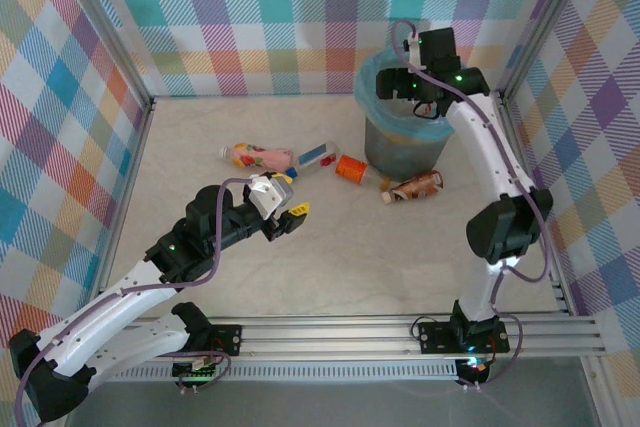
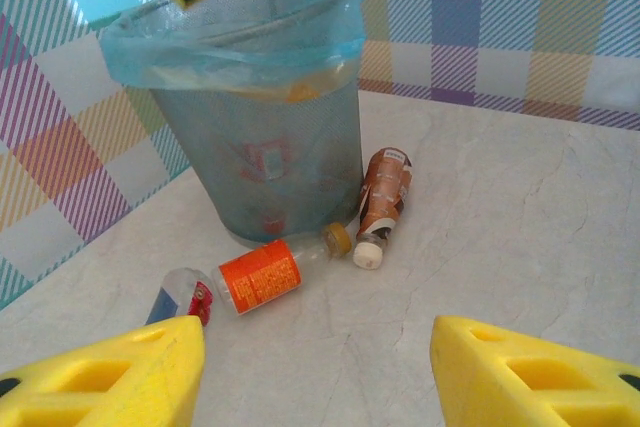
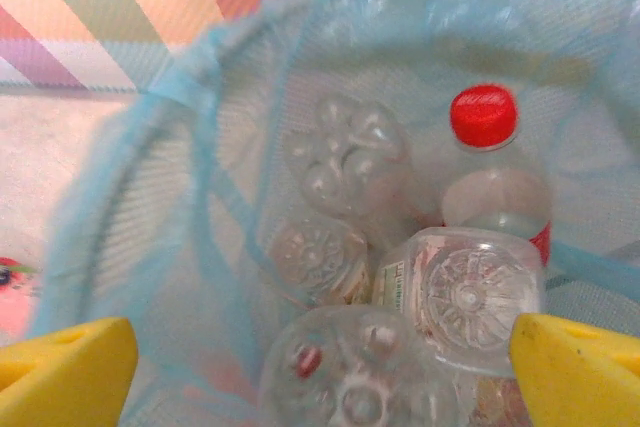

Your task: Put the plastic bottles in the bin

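Far right on the worktop [image 1: 330, 257], close to the back wall: the bin [image 1: 400, 152], upright, grey mesh with a light-blue bag folded over the rim. The right claw [image 1: 425, 107] hangs directly above its mouth. On the right wrist camera its yellow fingers [image 3: 70, 367] sit at the two lower corners, wide apart, with nothing between them: open and empty. Contents of the bin seen from above: a red-capped bottle [image 3: 487, 162] cap-up against the wall, plus at least four clear bottles [image 3: 345, 152] showing their bases, packed against one another. The exact count is unclear through the blur. Four more bottles lie on their sides on the worktop outside the bin. The brown-label bottle [image 1: 413, 186] is just beside the bin's foot on the near side. The orange-label bottle [image 1: 351, 168] is near the bin's left. The clear bottle with a blue-and-red label [image 1: 317, 156] is next along to the left, and the pink bottle [image 1: 255, 157] is furthest left. On the left wrist camera the cap ends of the orange-label and brown-label bottles lie close together at the base of the bin. The left claw [image 1: 291, 197] is over mid-worktop, on the near side of that row and pointed toward the bin. Its yellow fingertips [image 2: 110, 377] are spread apart, gripping nothing and clear of every bottle.
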`<control>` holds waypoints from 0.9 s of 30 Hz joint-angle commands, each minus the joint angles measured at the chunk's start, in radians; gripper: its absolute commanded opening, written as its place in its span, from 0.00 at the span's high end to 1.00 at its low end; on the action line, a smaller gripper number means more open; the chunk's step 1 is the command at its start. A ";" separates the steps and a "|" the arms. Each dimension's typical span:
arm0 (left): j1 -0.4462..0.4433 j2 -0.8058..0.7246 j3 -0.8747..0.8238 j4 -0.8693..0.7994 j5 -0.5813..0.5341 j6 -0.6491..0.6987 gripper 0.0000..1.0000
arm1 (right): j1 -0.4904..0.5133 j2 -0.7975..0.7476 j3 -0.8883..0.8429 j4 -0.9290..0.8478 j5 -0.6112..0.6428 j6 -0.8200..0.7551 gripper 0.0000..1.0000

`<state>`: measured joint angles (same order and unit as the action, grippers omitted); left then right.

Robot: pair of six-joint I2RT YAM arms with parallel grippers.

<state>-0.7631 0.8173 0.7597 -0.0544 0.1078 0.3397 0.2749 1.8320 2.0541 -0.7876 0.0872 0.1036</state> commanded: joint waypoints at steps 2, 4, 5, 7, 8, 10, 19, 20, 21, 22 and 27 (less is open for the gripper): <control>0.007 0.005 0.005 -0.006 -0.017 -0.020 0.38 | 0.004 -0.076 0.041 0.013 -0.018 0.015 0.04; 0.006 0.011 0.007 -0.006 -0.020 -0.023 0.38 | 0.004 -0.092 0.044 0.004 -0.025 0.020 0.04; 0.007 0.014 0.009 -0.007 -0.022 -0.024 0.38 | 0.004 -0.105 0.042 0.001 -0.032 0.024 0.05; 0.007 0.024 0.016 -0.017 -0.025 -0.025 0.38 | 0.004 -0.137 0.036 -0.008 -0.058 0.040 0.06; 0.006 0.029 0.020 -0.024 -0.025 -0.025 0.38 | 0.004 -0.156 0.030 -0.013 -0.073 0.047 0.07; 0.006 0.050 0.034 -0.043 -0.023 -0.025 0.39 | 0.004 -0.215 -0.013 -0.014 -0.103 0.066 0.08; 0.042 0.257 0.147 -0.111 -0.160 -0.069 0.34 | 0.010 -0.581 -0.462 0.163 -0.250 0.162 0.15; 0.058 0.301 0.184 -0.130 -0.163 -0.081 0.34 | 0.014 -0.608 -0.498 0.171 -0.271 0.173 0.15; 0.074 0.337 0.211 -0.146 -0.161 -0.091 0.33 | 0.017 -0.630 -0.528 0.176 -0.291 0.178 0.15; 0.092 0.382 0.242 -0.161 -0.156 -0.098 0.33 | 0.020 -0.654 -0.558 0.180 -0.305 0.186 0.15; 0.217 0.622 0.398 -0.253 -0.046 -0.135 0.33 | 0.030 -0.739 -0.674 0.180 -0.357 0.198 0.16</control>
<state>-0.6071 1.3510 1.0901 -0.2188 0.0074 0.2531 0.2981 1.1206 1.4235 -0.6415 -0.2054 0.2726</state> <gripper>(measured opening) 0.672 0.839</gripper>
